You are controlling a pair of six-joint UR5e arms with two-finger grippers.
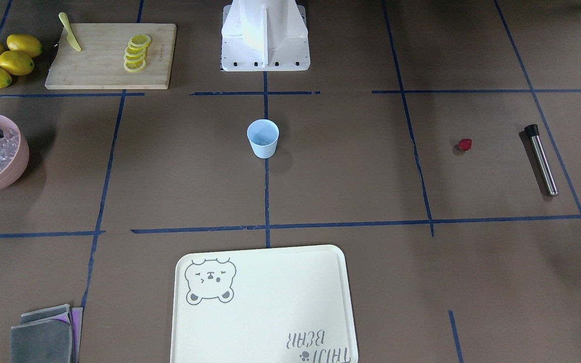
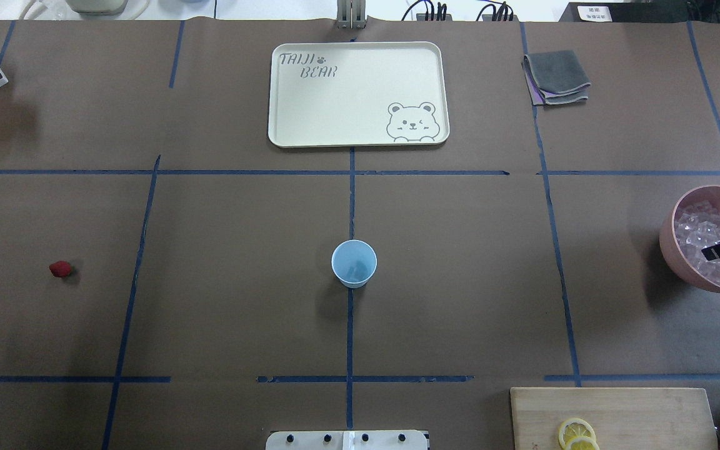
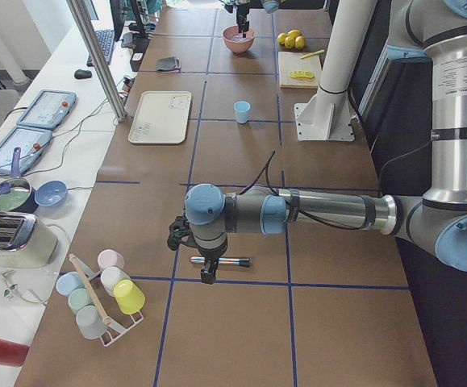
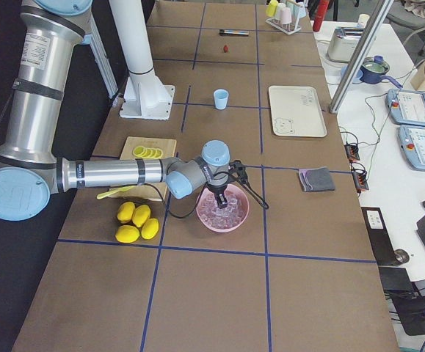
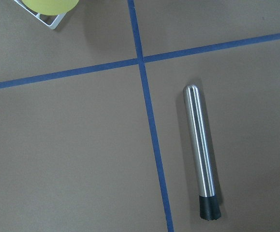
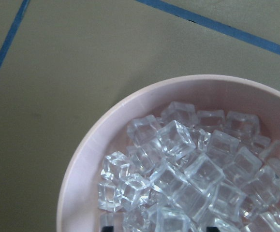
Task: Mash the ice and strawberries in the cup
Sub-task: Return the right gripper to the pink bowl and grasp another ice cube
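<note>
Ice-fetching step, right tool (image 6: 158, 226) open over ice (image 6: 178, 159) in bowl (image 6: 94, 159). Next: dip, pinch a cube, haul to cup (image 2: 354, 263).

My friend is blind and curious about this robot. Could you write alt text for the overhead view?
A pale blue cup stands at the centre of a brown table. A strawberry lies far left; at the right edge the right gripper hangs over a pink bowl of ice. A cream tray lies beyond.
</note>
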